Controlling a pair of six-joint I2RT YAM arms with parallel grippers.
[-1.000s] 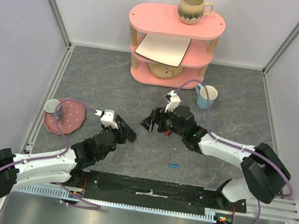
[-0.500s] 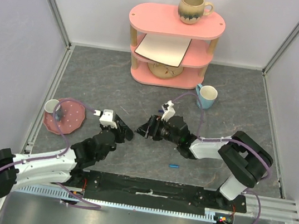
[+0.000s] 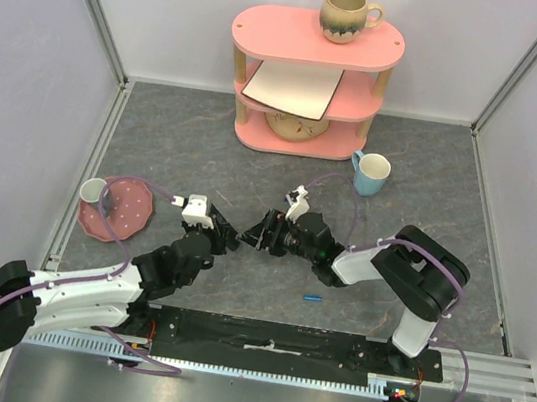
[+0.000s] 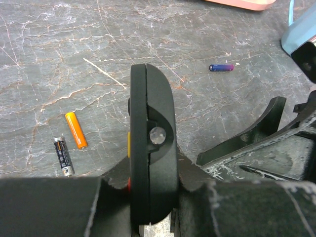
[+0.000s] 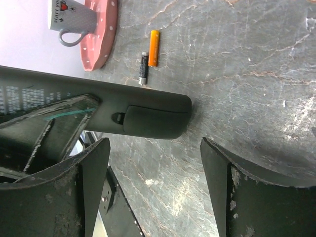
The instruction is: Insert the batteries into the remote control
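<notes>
- We've got a grey marbled table [image 3: 157, 134] boxed in by white walls, with a pink shelf [image 3: 309, 86] at the far side.
- Both arms lie low and meet mid-table.
- The left gripper [image 3: 214, 239] pinches the remote control [image 4: 150, 163] on its edge. The right gripper [image 5: 155, 144] is spread wide just off the remote's end.
- A purple battery [image 4: 221, 67] lies far-right of the remote, well apart from it.
- An orange battery [image 4: 76, 130] and a black battery [image 4: 63, 156] lie to the left, and we can barely make them out from above.

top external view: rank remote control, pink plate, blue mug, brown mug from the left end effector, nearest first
1. remote control, held in the left end effector
2. pink plate, at its left
3. blue mug, back right
4. brown mug, atop the pink shelf, farthest back
</notes>
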